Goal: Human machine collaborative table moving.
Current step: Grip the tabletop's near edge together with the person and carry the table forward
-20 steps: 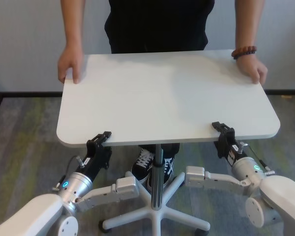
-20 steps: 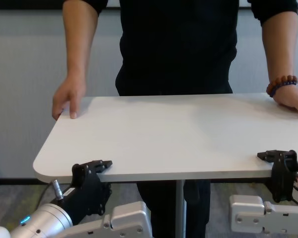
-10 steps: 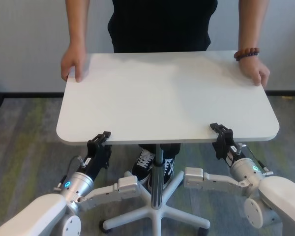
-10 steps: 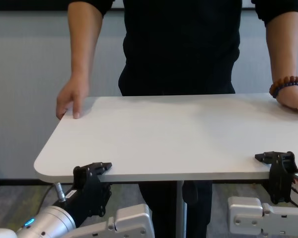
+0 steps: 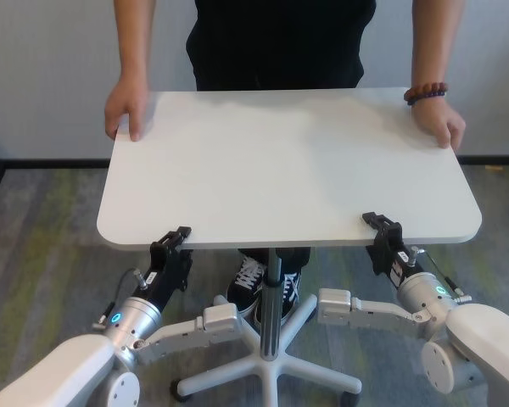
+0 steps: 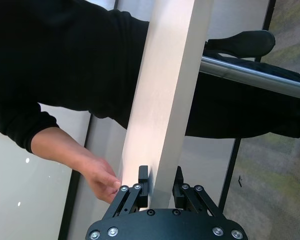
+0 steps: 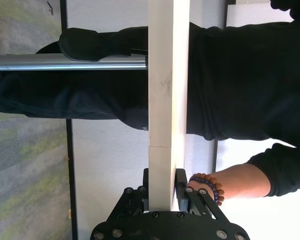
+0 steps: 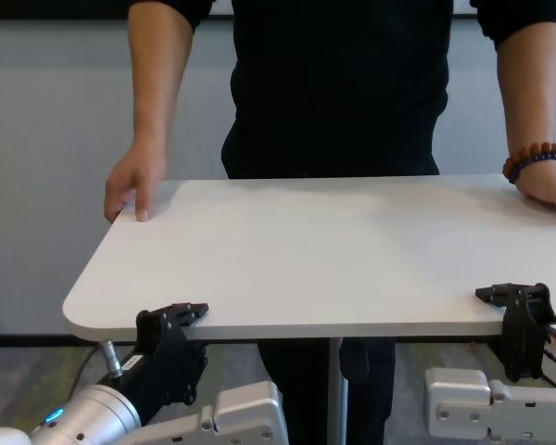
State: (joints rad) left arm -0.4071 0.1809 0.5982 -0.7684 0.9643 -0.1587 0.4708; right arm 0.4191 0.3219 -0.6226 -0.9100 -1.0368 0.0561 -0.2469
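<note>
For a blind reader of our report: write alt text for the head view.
A person in black and a robot hold opposite edges of a white table. The left tool and right tool clamp its near edge, while the person's hands grip both far corners.

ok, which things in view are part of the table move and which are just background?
In the job:
- table
- left pincer, shut on the table's near edge
- right pincer, shut on the near edge
- human, both hands on the far corners

Just there:
- carpet
- wall
</note>
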